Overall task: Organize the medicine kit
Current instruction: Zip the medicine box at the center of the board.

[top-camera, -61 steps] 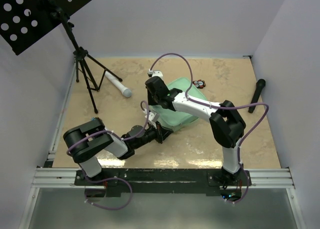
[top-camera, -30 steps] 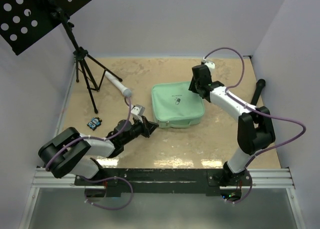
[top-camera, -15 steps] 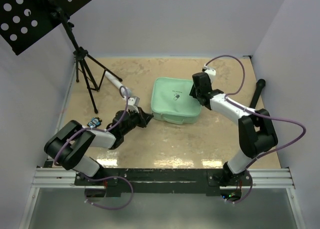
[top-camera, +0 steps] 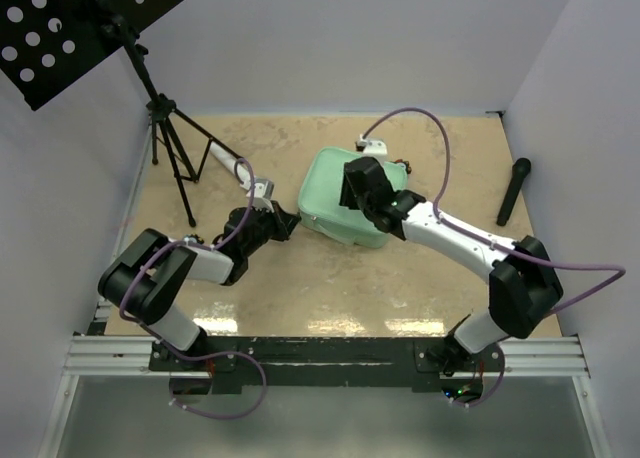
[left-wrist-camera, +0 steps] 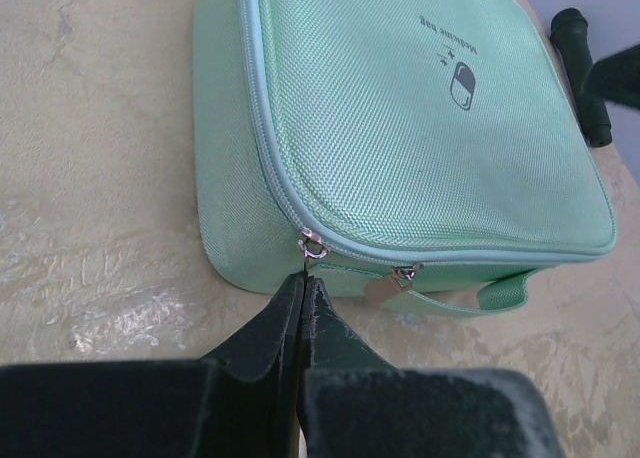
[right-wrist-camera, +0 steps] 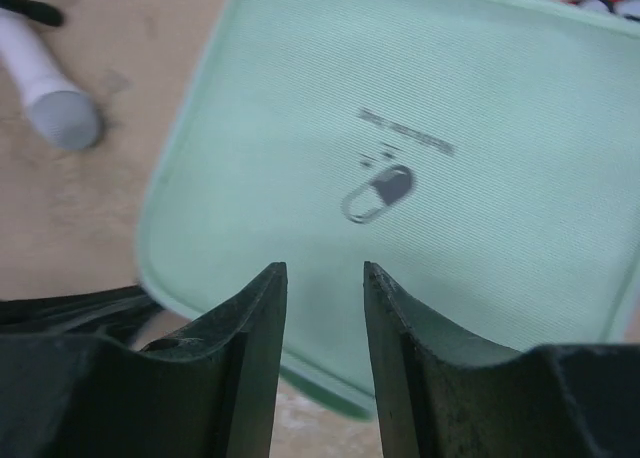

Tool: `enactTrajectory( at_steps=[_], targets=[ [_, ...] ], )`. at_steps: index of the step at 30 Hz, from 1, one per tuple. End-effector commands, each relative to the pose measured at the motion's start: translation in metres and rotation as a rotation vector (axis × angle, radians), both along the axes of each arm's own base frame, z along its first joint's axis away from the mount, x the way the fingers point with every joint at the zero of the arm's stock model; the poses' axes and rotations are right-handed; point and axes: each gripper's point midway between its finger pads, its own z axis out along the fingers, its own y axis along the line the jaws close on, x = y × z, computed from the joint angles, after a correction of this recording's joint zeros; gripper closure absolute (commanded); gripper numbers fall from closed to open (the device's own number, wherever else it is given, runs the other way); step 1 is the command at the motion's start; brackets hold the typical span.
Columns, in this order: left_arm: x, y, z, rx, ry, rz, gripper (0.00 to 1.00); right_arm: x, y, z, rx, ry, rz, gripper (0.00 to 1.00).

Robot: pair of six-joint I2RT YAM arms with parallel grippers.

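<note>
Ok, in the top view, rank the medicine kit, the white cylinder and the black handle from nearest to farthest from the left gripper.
1. The medicine kit: its near-left corner sits right at the tips of the left gripper.
2. The white cylinder: farther back and to the left.
3. The black handle: far over on the right side, beyond the kit.

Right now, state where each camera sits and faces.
Top external: high behind the bases, looking down on the table, both arms, the medicine kit.
Left wrist: low by the table, facing the kit's side; left jaws pinch the zipper pull.
Right wrist: above the kit, looking down at its pill logo; right jaws open.
All share the kit.
</note>
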Motion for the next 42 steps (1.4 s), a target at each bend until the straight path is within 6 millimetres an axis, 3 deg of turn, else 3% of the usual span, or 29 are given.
enactTrajectory(
  at_steps=[1,7,13,17,25,32,42],
  targets=[
    [-0.001,-0.001,-0.007,0.017,-0.006,-0.025,1.00,0.013,0.040,0.034,0.021,-0.044,0.120,0.60],
    [-0.006,-0.002,-0.006,-0.008,-0.014,-0.036,1.00,0.019,0.081,0.012,-0.039,-0.001,0.272,0.59],
    [-0.007,-0.003,-0.005,-0.025,-0.019,-0.038,1.00,0.025,0.115,0.008,-0.079,0.013,0.306,0.55],
    [-0.008,-0.002,-0.004,-0.028,-0.024,-0.038,1.00,0.034,0.122,0.002,-0.100,0.028,0.287,0.49],
    [-0.008,0.000,0.001,-0.032,-0.041,-0.028,1.00,0.036,0.117,-0.037,-0.176,0.132,0.227,0.43],
    [-0.008,0.000,0.008,-0.051,-0.065,-0.025,1.00,0.030,0.117,-0.072,-0.205,0.215,0.210,0.49],
    [-0.009,-0.001,0.011,-0.047,-0.082,-0.037,1.00,0.010,0.125,-0.120,-0.177,0.334,0.272,0.76]
  ],
)
